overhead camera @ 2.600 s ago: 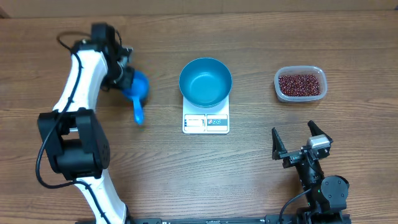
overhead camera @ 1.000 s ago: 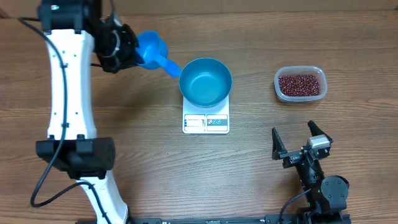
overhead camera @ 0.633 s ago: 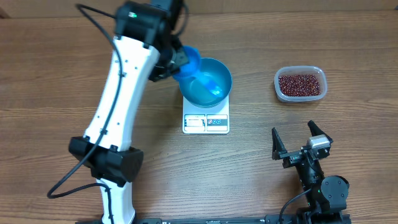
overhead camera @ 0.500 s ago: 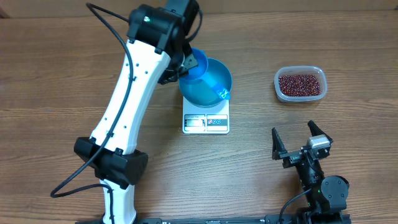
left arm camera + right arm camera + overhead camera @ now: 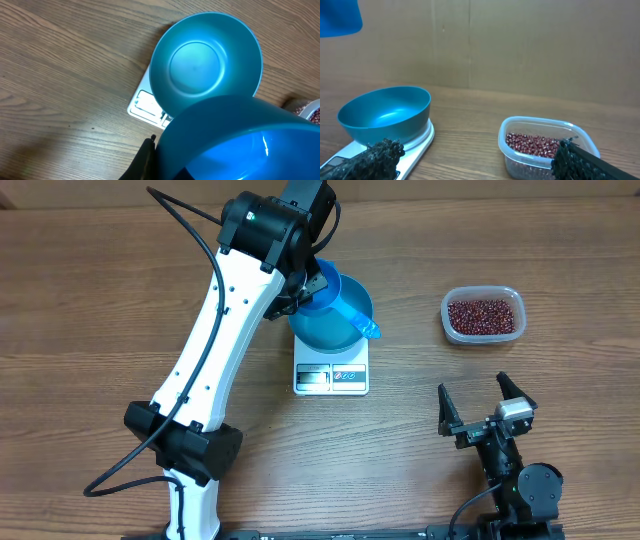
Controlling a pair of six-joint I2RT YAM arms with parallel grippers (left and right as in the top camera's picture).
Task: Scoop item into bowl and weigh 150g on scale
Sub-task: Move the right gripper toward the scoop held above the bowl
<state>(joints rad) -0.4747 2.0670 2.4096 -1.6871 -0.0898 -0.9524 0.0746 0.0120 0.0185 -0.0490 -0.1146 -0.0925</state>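
The deep blue bowl (image 5: 322,328) stands empty on the white scale (image 5: 331,376); the left wrist view shows both from above, bowl (image 5: 205,60) and scale (image 5: 146,104). My left gripper (image 5: 310,288) is shut on the small blue scoop (image 5: 342,302) and holds it over the bowl, handle pointing right. The scoop (image 5: 240,142) looks empty, with one black finger (image 5: 145,161) against its wall. The red-brown beans (image 5: 483,315) lie in a clear tub (image 5: 547,150) at the right. My right gripper (image 5: 485,408) stands open near the front edge, away from everything.
The tub's rim (image 5: 446,313) is about a hand's width right of the scale. A brown wall (image 5: 520,45) rises behind the table. Bare wooden tabletop (image 5: 120,380) lies left of the scale and in front of it.
My left arm has swung the scoop rightward from the table's left side to above the bowl, and it is now holding still. The right arm has not moved.
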